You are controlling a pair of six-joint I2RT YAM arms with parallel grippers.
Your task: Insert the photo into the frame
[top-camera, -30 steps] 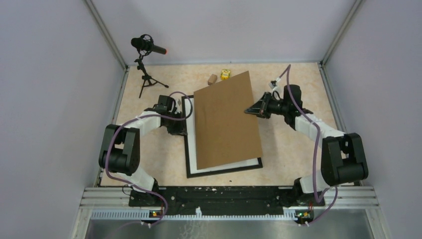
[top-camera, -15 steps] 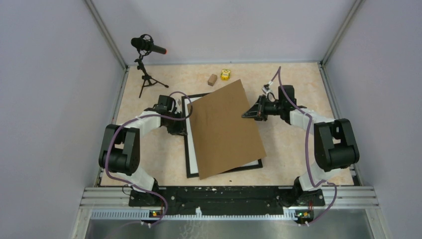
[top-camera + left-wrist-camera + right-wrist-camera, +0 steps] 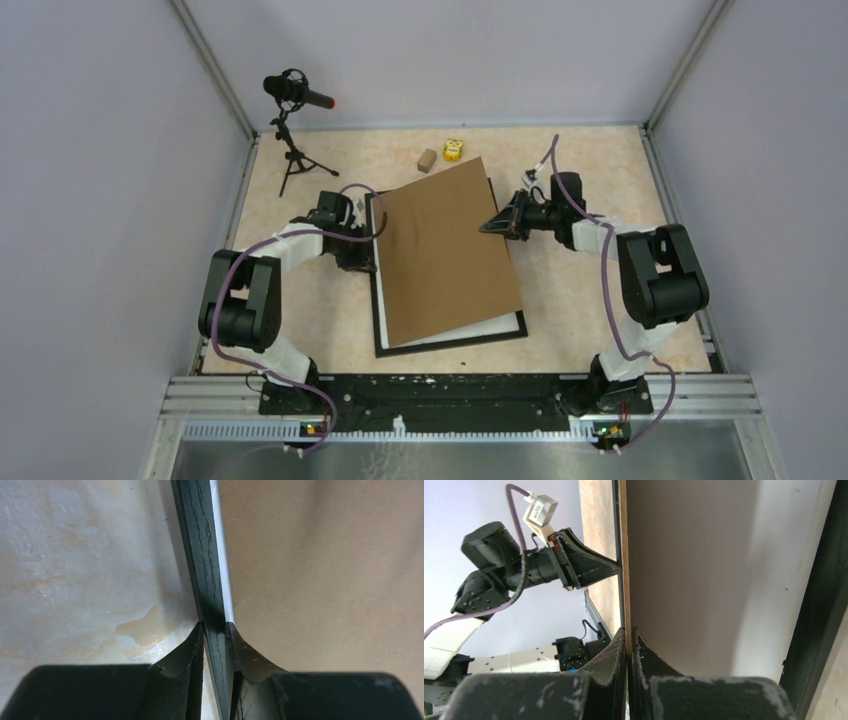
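The black frame lies flat on the table. The photo lies in it with its plain white back up, showing only as thin strips. A brown cardboard backing board is tilted over both. My right gripper is shut on the board's right edge. My left gripper is shut on the frame's left bar. The left wrist view shows the frame bar between my fingers, with the photo's white strip and the board. The right wrist view shows my gripper on the board's edge, with the photo and frame beneath.
A microphone on a tripod stands at the back left. A small brown block and a small yellow object lie at the back, just beyond the board. Grey walls enclose the table; a metal rail runs along the near edge.
My right gripper has carried the backing board left and down, but it is still tilted over the frame. The left arm has not moved.
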